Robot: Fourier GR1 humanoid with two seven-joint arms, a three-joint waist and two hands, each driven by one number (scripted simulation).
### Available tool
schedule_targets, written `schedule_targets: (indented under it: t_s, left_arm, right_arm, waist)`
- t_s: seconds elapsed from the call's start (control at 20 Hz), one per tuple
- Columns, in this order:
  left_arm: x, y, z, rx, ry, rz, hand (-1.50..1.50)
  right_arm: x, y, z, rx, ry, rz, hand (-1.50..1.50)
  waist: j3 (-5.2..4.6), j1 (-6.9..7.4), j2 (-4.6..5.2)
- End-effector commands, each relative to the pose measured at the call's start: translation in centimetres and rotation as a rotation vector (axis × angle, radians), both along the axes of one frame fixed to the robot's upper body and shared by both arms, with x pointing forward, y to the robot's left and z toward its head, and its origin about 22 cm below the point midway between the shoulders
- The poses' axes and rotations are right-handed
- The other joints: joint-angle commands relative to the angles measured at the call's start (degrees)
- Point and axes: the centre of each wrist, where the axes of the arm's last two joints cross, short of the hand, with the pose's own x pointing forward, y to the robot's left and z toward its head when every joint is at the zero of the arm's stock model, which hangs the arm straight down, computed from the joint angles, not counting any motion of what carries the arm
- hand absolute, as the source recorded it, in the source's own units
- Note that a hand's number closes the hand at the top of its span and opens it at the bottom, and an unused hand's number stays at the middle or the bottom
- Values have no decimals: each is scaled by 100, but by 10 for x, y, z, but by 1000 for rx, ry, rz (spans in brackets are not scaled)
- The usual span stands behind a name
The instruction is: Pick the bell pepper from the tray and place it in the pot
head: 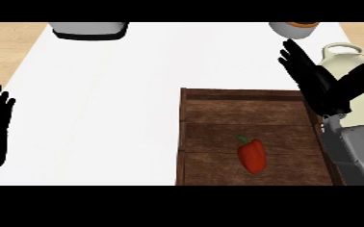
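Observation:
A red bell pepper (252, 156) with a green stem lies in the near middle of a brown wooden tray (213, 115). A pale pot (346, 62) stands at the right edge, partly hidden behind my right hand (316, 81). That hand is open, fingers straight and pointing away, raised over the tray's far right corner, well apart from the pepper. My left hand (5, 125) shows at the left edge, open and resting, fingers up.
A grey appliance with a black base (89, 30) sits at the far left of the white counter. A grey bowl with an orange rim (298, 28) is at the far right. Wooden floor shows beyond the counter's sides.

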Motion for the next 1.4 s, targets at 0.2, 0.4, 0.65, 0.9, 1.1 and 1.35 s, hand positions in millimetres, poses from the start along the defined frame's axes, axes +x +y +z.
schedule_targets:
  t_s: [0.2,0.4,0.65,0.9,1.1,1.35]
  left_arm:
    - [38,-51,36,-31,-154,-201,0]
    - [50,-76,33,-73,-134,-284,0]
    - [53,-93,36,-97,-122,-308,0]
    - [53,-71,46,-99,-115,-290,0]
    - [55,-78,37,-92,-102,-291,0]
    - [53,-77,36,-90,-100,-303,0]
  right_arm:
    - [26,0,31,-20,-288,318,150]
    - [27,-18,14,-383,-424,255,-150]
    - [27,-50,-20,-188,-588,331,-150]
    - [24,-60,23,-267,-590,475,-150]
    - [24,-27,45,-486,-475,640,-150]
    - [18,-13,81,-767,-351,821,-150]
  waist:
    - [-32,-189,228]
    - [-30,-187,280]
    - [-32,-121,219]
    - [-49,-207,154]
    - [-58,-222,137]
    - [-65,-218,127]
